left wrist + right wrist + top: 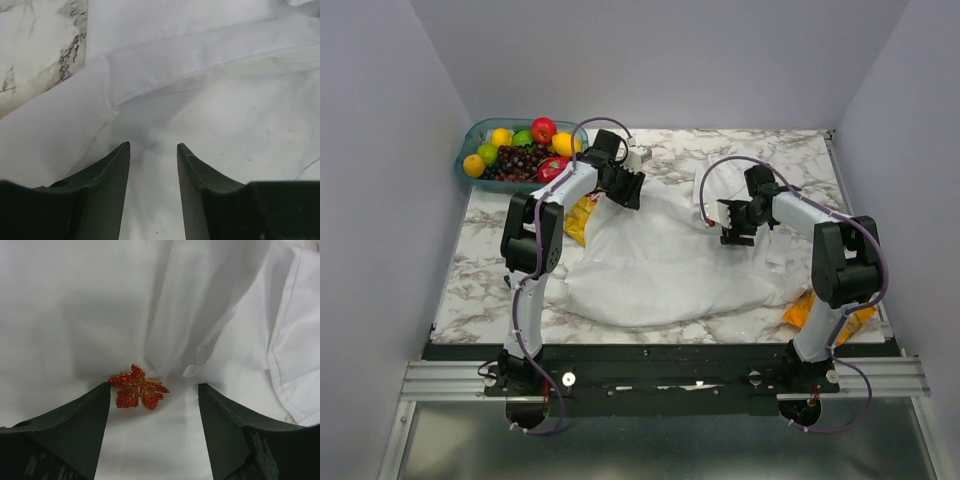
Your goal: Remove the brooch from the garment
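The white garment (660, 265) lies crumpled across the middle of the marble table. The brooch (137, 388) is a small red and gold leaf sitting on the cloth, at the foot of a raised fold. My right gripper (154, 386) is open just over it. The brooch lies between the fingertips, close to the left finger (75, 425). In the top view this gripper (733, 225) hovers over the garment's right part. My left gripper (152, 146) is open and empty, low over plain white cloth (225, 125) near the garment's upper left edge (623, 188).
A blue tray (470, 135) of fruit stands at the back left. A yellow chip bag (580, 218) lies partly under the garment beside the left arm. An orange snack packet (803, 310) lies at the front right by the right arm's base.
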